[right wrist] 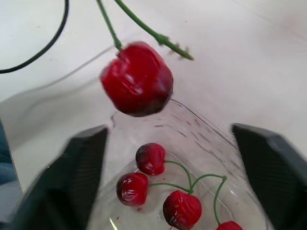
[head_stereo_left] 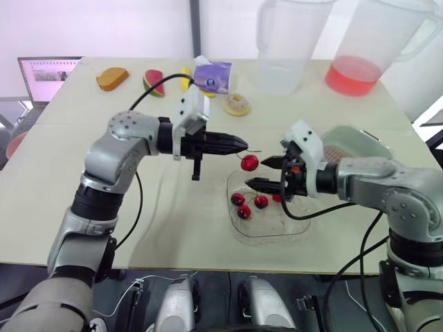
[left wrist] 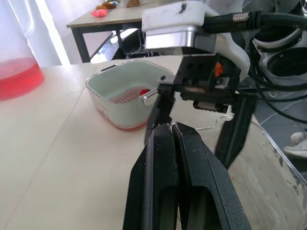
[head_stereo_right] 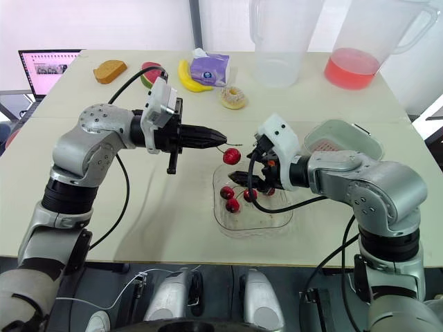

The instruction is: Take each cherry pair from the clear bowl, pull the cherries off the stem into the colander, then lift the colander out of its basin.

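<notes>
One cherry (right wrist: 136,85) hangs in the air on a forked green stem (right wrist: 144,26) – the other branch of the fork ends bare. It dangles just above the far left rim of the clear bowl (head_stereo_left: 277,234), which sits near the front edge of the table (head_stereo_left: 83,200), about the middle. The left gripper (head_stereo_left: 242,144) reaches in from the left with its two black fingers pressed tight together, pinching the top of that stem.

Facing it from the right is the right gripper (head_stereo_left: 258,173), fingers spread wide and holding nothing. It is low over the bowl, just right of the hanging cherry and not touching it – from its own wrist camera the cherry sits between the two fingertips, a little beyond them.

Down in the bowl lie several more cherries (head_stereo_left: 243,206), dark red, joined on green stems.

Further right and a bit farther back stands the pale green basin (head_stereo_left: 360,142) with the colander (left wrist: 129,96) seated inside it.

Along the far edge stand a clear pitcher (head_stereo_left: 287,48) and a pitcher of red liquid (head_stereo_left: 360,66). To the far left lie a slice of bread (head_stereo_left: 112,78), a watermelon wedge (head_stereo_left: 154,81), a banana (head_stereo_right: 188,77), a purple tissue pack (head_stereo_left: 212,76) and a doughnut (head_stereo_left: 237,104).
</notes>
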Controlling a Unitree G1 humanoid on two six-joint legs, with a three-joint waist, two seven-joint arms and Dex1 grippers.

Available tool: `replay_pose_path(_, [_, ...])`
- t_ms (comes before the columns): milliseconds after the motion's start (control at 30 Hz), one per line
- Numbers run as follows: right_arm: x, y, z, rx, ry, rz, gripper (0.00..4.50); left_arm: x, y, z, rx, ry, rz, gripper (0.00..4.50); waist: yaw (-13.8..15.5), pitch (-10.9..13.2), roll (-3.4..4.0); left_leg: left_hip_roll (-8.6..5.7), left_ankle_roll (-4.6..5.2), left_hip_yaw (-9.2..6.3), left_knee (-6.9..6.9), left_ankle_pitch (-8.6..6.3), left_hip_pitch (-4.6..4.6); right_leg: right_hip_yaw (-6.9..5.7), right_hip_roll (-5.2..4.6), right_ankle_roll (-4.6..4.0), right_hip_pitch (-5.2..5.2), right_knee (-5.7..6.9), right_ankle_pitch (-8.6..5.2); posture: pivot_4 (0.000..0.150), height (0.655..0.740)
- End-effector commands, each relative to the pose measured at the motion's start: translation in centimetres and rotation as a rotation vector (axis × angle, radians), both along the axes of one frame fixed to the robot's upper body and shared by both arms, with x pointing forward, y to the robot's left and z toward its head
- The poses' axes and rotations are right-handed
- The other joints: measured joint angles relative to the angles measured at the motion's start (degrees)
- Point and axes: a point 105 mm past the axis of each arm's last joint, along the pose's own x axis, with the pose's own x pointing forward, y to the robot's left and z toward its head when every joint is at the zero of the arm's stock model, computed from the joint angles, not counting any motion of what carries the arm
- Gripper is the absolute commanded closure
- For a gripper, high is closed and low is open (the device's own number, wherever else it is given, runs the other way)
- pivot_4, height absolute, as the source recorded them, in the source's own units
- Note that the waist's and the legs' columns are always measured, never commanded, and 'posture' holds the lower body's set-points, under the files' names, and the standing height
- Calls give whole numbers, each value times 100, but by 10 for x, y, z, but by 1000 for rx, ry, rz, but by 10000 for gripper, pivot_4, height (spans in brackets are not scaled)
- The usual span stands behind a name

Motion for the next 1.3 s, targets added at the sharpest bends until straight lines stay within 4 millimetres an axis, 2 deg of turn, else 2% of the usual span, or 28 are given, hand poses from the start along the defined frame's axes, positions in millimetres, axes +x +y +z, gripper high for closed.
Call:
replay_pose_path(33, [1,7,21,8,-72,31,799,-4,-2,14,-17,-47,-17,45000,-13,0,0,0,0,0,0,0,0,0,0,0,-1,0,0,1500,7400])
replay_pose_path(233, [6,20,30,24,-93,50,799,-4,-3,14,-18,-44,-17,45000,-5,0,0,2,0,0,-1,0,0,0,-1,0,-1,0,0,1500,7400])
replay_pose_path(333, [6,20,24,5,-75,52,799,-4,-3,14,-17,-47,-16,45000,11,0,0,1,0,0,-1,0,-1,0,-2,0,-2,0,0,1500,7400])
replay_pose_path(433, [7,17,20,-9,-61,43,8484,-4,-2,14,-17,-48,-14,45000,6,0,0,-2,0,1,0,0,-1,0,-3,0,-1,0,0,1500,7400])
replay_pose_path(600, [7,15,18,-6,-56,36,33029,-4,-2,14,-18,-47,-10,45000,0,0,0,0,0,0,0,0,-1,0,-4,0,-1,0,0,1500,7400])
replay_pose_path(667, [7,16,18,-6,-57,36,38497,-4,-2,14,-18,-46,-9,45000,-1,0,0,0,0,0,0,0,-1,0,-3,0,-1,0,0,1500,7400])
replay_pose_path(867, [6,16,15,-20,-44,41,38686,-4,-1,14,-17,-46,-7,45000,-1,0,0,1,0,0,-1,0,-1,0,-3,0,-2,0,0,1500,7400])
replay_pose_path(1000, [5,10,2,-50,-3,18,38686,-4,-1,14,-18,-45,-7,45000,2,0,0,1,0,0,-1,0,-1,0,-4,0,-2,0,0,1500,7400])
replay_pose_path(1133, [0,-1,-26,-71,72,-18,38686,-4,-1,14,-18,-45,-5,45000,18,-1,-4,0,1,-1,0,-1,-2,0,-4,0,1,-3,0,1500,7400])
replay_pose_path(1300, [-2,-7,-30,-49,87,-44,38686,-4,-1,14,-16,-45,-4,45000,-27,1,-1,1,2,1,0,-1,-1,2,-3,0,0,-3,0,1500,7400])
